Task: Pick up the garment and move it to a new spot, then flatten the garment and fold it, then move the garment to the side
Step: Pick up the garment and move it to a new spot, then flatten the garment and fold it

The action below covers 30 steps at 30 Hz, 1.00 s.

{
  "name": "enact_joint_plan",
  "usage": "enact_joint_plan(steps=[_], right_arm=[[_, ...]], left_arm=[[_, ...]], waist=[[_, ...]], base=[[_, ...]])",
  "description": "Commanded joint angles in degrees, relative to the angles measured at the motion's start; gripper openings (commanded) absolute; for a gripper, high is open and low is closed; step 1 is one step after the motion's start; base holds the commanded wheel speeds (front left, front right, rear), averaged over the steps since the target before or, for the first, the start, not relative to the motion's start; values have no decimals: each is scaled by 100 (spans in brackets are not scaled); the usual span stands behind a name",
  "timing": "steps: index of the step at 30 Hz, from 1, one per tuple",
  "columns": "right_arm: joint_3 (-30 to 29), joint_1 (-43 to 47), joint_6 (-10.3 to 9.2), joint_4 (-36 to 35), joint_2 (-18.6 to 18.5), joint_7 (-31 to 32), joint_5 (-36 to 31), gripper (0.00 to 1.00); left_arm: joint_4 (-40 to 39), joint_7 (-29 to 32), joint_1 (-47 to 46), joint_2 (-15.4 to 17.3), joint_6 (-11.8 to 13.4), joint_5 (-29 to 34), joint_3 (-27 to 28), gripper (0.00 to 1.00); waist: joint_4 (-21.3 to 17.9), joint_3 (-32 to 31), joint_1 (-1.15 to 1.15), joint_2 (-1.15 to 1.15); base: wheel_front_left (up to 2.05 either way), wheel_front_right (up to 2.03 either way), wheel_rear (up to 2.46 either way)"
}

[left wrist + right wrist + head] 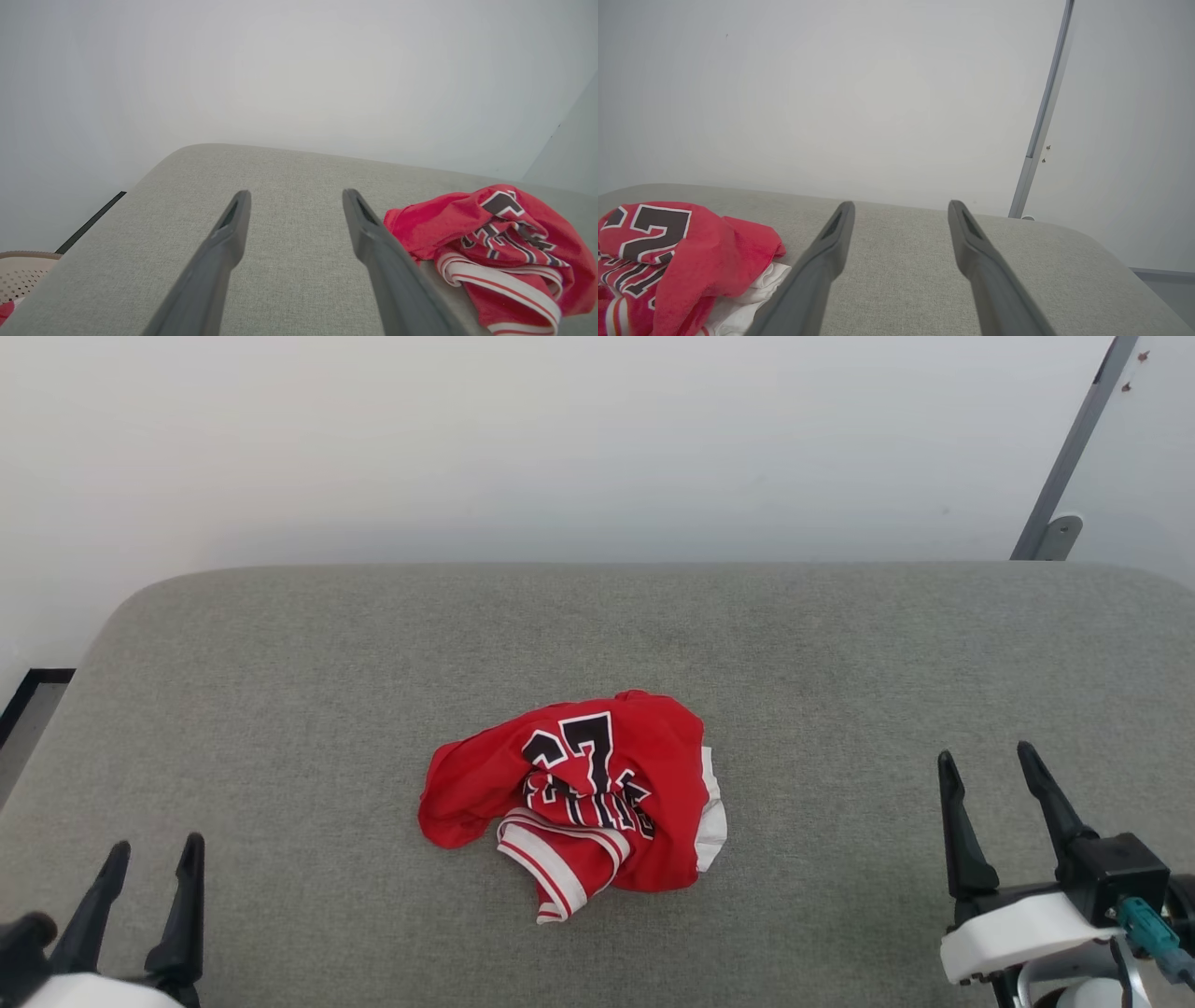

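Garment (pixel 579 798) sits in a crumpled heap mid-tabletop (pixel 280 653), well apart from the left gripper (pixel 158 845) and right gripper (pixel 985 752). Both have their jaws wide open and empty. It looks light and floppy, so I'd pinch the striped trim. The black, white-outlined print looks like a 7, and the rest is too scrunched to read.

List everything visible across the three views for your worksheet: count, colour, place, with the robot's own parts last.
garment: one, red with white trim and black lettering, crumpled mid-surface.
padded surface: one, grey, under the garment.
wall: one, white, behind the surface.
metal bar: one, grey, slanting at the far right.
basket: one, beige, perforated, beside the surface's left edge.
left gripper: one, dark fingers, open, near left, clear of the garment.
right gripper: one, dark fingers, open, near right, clear of the garment.
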Motion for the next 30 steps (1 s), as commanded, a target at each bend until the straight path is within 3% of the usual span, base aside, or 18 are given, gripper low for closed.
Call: enact_joint_plan(steps=[1, 12, 30], right_arm=[[17, 53, 1, -3, 12, -27, 38, 100], [-2, 179, 0, -61, 44, -27, 57, 100], [51, 201, 0, 146, 76, -26, 172, 100]], left_arm=[[11, -39, 108, -76, -94, 117, 125, 100], [151, -39, 253, -502, -544, 511, 670, 100], [302, -37, -9, -1011, -793, 755, 658, 100]], waist=[[-6, -6, 0, 0], [35, -17, 0, 0], [568, -38, 0, 0]], base=[[0, 0, 0], [0, 0, 0], [0, 0, 0]])
